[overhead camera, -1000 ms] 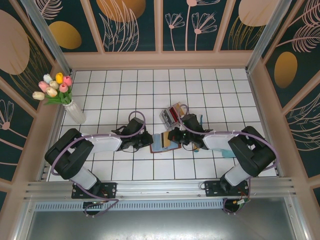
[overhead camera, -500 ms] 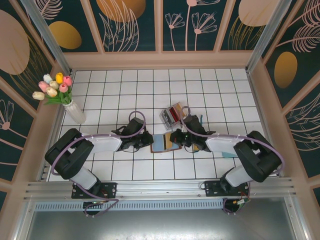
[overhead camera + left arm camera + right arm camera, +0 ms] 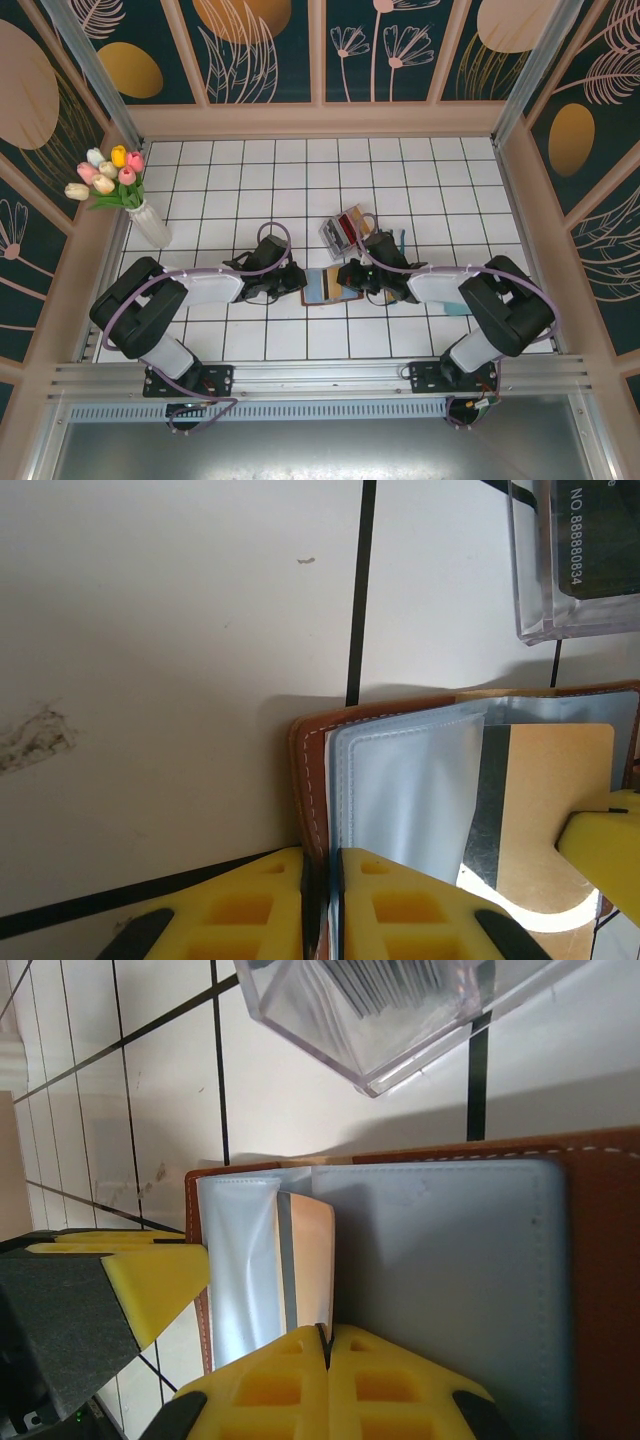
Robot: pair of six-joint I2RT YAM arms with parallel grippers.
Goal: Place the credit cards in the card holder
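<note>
While in right gripper's pinch, tan card over card holder, left gripper tight on its edge.

You have the card holder near the middle of the worktop, a card partly in it, the box just behind, and the vase by the left edge.

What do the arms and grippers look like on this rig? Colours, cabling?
The left arm and right arm have black joint housings, white forearm links and a lilac cable looped along each. The left gripper and right gripper have yellow plastic fingers with moulded square pockets.
</note>
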